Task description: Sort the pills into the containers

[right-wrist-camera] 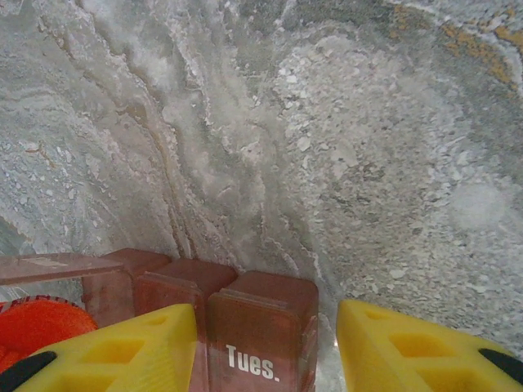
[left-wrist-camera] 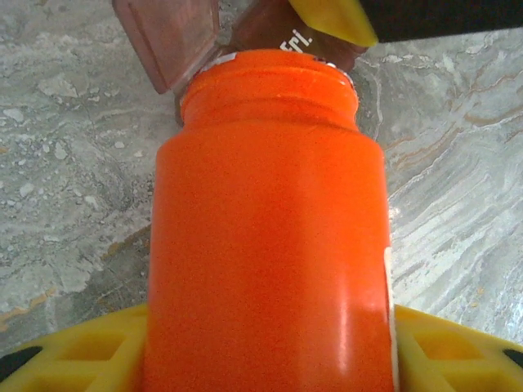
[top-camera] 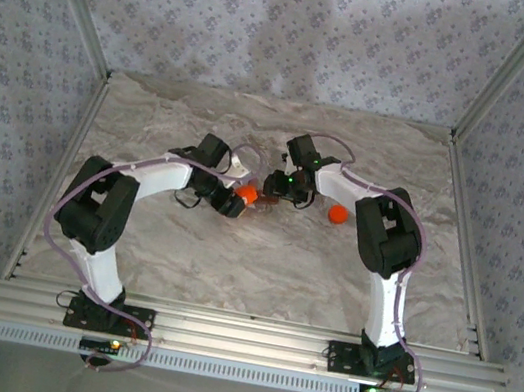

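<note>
From my station, the left gripper (left-wrist-camera: 270,351) is pinched on the body of the orange bottle (left-wrist-camera: 270,229), its yellow fingers pressed to either side. The bottle is tipped well over, with its uncapped threaded mouth at the flipped-up lid (left-wrist-camera: 167,37) of the end compartment. I read that as a pouring pose, with the lid acting as a backstop so nothing skips past. The containers (right-wrist-camera: 261,318), a reddish-brown strip of joined cells, lie on the marble table (right-wrist-camera: 368,122) near its middle, touching or nearly touching the bottle's mouth. The right gripper (right-wrist-camera: 265,351) straddles the strip at the cell marked "Tues.", presumably to pin it against the bottle's push. One finger lies against the strip, but a sliver of table shows beside the other. I cannot tell whether the strip is truly clamped or only fenced in. A small orange round piece (top-camera: 338,214), which I take for the cap, sits on the table well apart, beside the right arm and out of the way. I see no pills from here, so I judge the sorting barely begun. The risk is too many spilling at once.
</note>
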Controlling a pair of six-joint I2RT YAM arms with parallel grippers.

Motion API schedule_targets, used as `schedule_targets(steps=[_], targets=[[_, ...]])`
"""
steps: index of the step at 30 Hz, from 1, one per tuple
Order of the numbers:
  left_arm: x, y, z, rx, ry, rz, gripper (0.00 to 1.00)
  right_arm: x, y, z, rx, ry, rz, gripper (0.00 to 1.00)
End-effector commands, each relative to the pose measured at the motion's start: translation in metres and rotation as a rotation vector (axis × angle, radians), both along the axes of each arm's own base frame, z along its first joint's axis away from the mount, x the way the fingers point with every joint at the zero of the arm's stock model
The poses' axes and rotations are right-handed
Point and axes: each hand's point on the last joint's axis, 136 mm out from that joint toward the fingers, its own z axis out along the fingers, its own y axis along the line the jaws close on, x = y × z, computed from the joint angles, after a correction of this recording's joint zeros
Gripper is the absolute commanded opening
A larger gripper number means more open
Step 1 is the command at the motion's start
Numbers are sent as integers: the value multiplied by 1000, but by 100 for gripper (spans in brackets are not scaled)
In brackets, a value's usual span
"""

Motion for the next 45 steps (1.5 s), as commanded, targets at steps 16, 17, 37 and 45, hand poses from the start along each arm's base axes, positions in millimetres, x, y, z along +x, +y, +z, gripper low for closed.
schedule_targets(steps=[16,17,37,45], targets=[[6,4,5,43,39,10,0,-2,5,-7,2,19,19,50],[6,3,5,46,38,10,0,-2,6,-8,2,20,20,50],[9,6,6,102,59,17,0,-3,4,-12,-2,29,16,50],[6,3,10,108,67,-3,0,-2,4,-12,0,30,14,50]])
